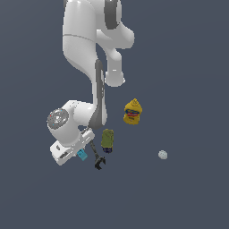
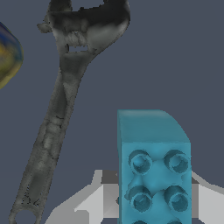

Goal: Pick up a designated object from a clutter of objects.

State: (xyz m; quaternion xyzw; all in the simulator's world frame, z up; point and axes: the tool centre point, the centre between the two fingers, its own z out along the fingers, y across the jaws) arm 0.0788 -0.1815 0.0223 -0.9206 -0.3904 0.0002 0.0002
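The designated object, a small cyan-blue studded brick (image 1: 82, 155) (image 2: 153, 166), lies at the exterior view's left end of the clutter of objects. My gripper (image 1: 80, 153) (image 2: 154, 186) is down over it, one finger (image 2: 105, 192) against each long side, so the jaws look shut on the brick. In the wrist view its studs face the camera. I cannot tell whether it rests on the floor. A dark grey wrench (image 1: 96, 157) (image 2: 61, 109) lies just beside the brick, apart from it.
An olive-green can (image 1: 107, 139) lies past the wrench; a blurred yellow-blue edge (image 2: 6, 54) of it shows in the wrist view. A yellow mustard bottle (image 1: 133, 112) stands farther back. A small white ball (image 1: 163, 154) sits off to the exterior view's right.
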